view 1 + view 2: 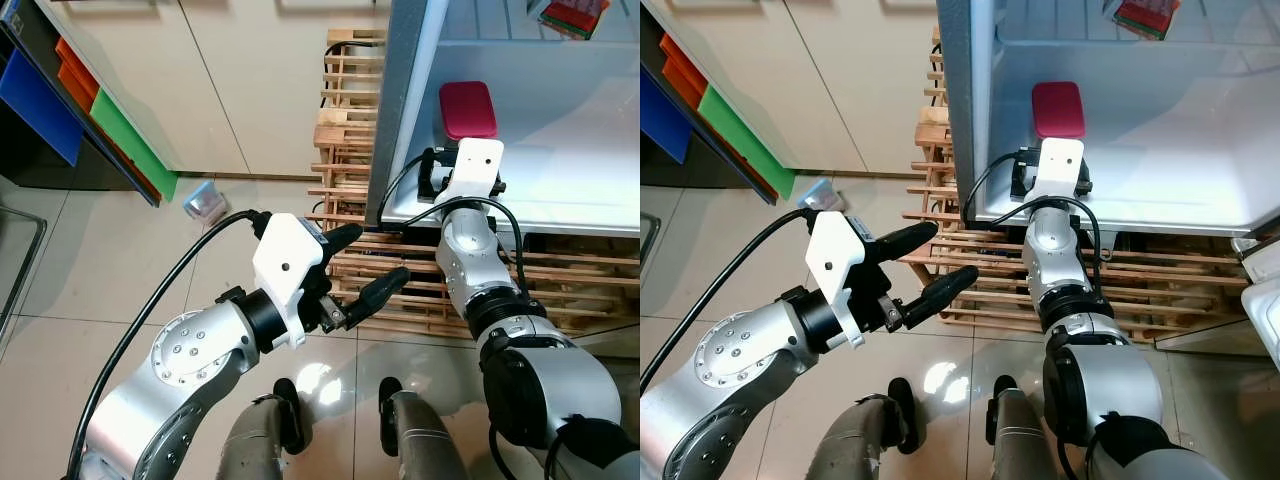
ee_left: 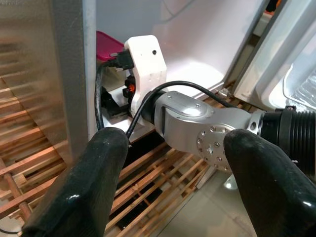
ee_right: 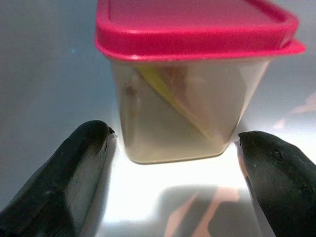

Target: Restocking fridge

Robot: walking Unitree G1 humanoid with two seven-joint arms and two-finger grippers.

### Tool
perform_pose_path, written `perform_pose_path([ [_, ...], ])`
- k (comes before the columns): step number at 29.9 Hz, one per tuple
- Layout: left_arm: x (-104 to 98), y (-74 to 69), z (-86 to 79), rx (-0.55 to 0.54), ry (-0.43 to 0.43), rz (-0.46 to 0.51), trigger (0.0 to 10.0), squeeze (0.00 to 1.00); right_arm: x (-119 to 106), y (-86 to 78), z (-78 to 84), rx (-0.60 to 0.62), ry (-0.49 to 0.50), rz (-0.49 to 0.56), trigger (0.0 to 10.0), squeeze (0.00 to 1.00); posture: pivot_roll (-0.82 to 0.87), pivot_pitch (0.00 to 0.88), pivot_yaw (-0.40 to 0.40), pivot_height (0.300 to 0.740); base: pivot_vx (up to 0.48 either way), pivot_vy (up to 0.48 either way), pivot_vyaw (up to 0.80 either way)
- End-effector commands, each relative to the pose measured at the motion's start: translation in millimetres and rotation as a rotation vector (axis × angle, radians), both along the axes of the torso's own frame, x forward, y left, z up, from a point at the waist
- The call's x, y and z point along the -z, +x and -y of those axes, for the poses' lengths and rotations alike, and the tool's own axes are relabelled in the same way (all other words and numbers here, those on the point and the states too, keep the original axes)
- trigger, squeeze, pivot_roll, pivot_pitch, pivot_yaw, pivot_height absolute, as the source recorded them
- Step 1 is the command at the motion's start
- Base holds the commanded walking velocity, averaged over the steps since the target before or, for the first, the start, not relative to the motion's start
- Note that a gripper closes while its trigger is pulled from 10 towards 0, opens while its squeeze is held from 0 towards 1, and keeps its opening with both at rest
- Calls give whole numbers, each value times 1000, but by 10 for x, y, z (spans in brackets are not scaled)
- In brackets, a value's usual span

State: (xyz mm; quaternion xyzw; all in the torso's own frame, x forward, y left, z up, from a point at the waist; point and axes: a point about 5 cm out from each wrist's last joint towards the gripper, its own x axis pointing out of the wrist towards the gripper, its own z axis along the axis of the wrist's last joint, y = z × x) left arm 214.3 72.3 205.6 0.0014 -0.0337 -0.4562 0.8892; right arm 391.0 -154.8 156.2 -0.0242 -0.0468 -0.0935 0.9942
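A clear plastic container with a pink lid (image 3: 192,98) stands on the white fridge shelf (image 1: 570,140), upright, with some food inside. My right gripper (image 3: 174,136) is inside the fridge just in front of it. It is open, one finger (image 3: 74,168) on each side, and touches nothing. From the head, the pink lid (image 1: 467,108) sits just beyond my white right wrist (image 1: 475,170). My left gripper (image 1: 380,253) hangs open and empty outside the fridge, low over the wooden pallet (image 1: 345,120).
The fridge's grey side wall (image 1: 400,100) stands between my two arms. A small clear tub (image 1: 205,202) lies on the tiled floor to the left. Coloured boards (image 1: 120,140) fill a rack at far left. A red packet (image 1: 572,15) lies on the upper fridge shelf.
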Motion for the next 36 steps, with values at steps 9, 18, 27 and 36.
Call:
perform_pose_path([
  [9,28,58,46,9,-43,14,10000,0,-148,-138,-31,-14,-57,154,10000,1000,36,244,9,740,0,0,0],
  [18,110,272,65,-70,-72,23,10000,0,262,-680,212,26,62,-20,10000,1000,-51,88,-25,740,0,0,0],
  [27,355,447,-332,-363,-123,-82,10000,0,151,-1495,421,-71,-151,103,10000,0,-108,10,-3,740,0,0,0],
  [36,521,620,-472,-591,-90,-51,10000,0,320,-1353,591,-17,-58,2,10000,0,-116,0,-3,740,0,0,0],
])
